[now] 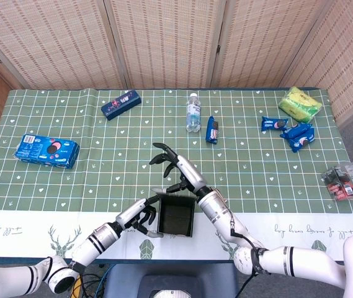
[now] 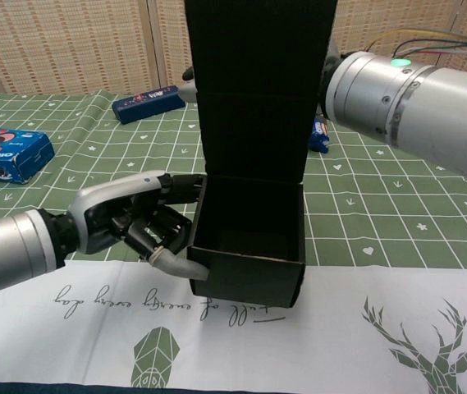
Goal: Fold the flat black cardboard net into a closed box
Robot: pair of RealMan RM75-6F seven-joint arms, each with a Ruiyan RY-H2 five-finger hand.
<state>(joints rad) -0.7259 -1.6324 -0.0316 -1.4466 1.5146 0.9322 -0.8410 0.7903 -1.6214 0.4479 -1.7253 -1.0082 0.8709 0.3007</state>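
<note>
The one black cardboard box, square, open-topped, its tall lid flap standing upright, sits at the near edge of the green checked tablecloth, on the white deer-printed border.

The left hand presses curled fingers against the box's left wall, its thumb on the near corner. The right hand is behind the flap, fingers spread wide and gripping nothing that I can see.

My worry is the flap: pushed from behind without the left hand bracing, the light box may skid towards the table's near edge or tip, and the lid's tuck could buckle outside the front wall.

Beyond the box lie:
- four blue snack packs
- two blue biscuit cartons
- one yellow-green packet
- one clear bottle
- one red-and-black pack
</note>
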